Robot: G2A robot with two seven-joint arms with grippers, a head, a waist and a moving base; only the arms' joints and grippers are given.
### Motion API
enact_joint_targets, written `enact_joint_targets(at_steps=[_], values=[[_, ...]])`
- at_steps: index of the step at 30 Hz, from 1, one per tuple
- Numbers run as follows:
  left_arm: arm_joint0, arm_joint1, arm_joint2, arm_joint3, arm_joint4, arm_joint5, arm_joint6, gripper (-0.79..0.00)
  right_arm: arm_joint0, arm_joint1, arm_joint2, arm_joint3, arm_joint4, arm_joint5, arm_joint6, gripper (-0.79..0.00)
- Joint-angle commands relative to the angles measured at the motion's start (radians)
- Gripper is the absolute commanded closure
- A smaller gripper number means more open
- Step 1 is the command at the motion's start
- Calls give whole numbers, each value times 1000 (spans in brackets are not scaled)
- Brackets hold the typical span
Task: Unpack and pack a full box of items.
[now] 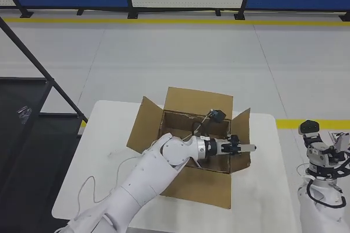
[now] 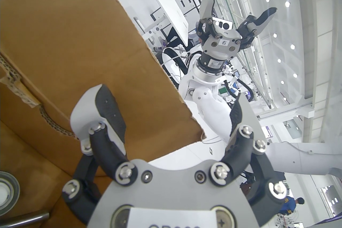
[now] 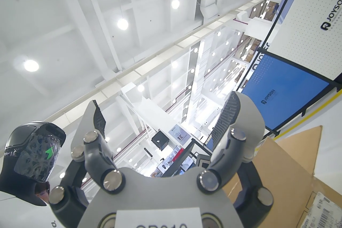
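Note:
An open cardboard box (image 1: 189, 175) stands on the white table (image 1: 105, 157), its flaps folded outward. My left gripper (image 1: 244, 148) hovers at the box's right wall, over the right flap (image 2: 66, 39); it is open (image 2: 173, 116) with nothing between its fingers. Inside the box I see a round silvery lid (image 2: 5, 190) low in the box. My right gripper (image 1: 325, 145) is held off the table's right side, pointing upward, open (image 3: 163, 116) and empty; it also appears open in the left wrist view (image 2: 232, 23).
A black frame and dark panel (image 1: 23, 116) stand left of the table. A yellow floor line (image 1: 321, 123) runs to the right. A corner of the box (image 3: 288, 167) shows in the right wrist view. Bare tabletop surrounds the box on its left and front.

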Motion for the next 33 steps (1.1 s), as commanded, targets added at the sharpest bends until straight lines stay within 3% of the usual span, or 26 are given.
enact_joint_targets(at_steps=[1,12,19,33], values=[[-10,-19,16,35,4,1,16,-785,-10,0,4,-3,-4,-6,-13,-785],[-59,-110,71,207,-9,27,-3,-785,-22,-2,13,9,-16,-24,-87,-785],[-79,-149,72,290,-18,32,-6,-785,-22,-2,13,9,-16,-24,-87,-785],[-100,-212,62,395,9,68,106,-785,-37,-2,11,-25,-35,6,-103,-785]])
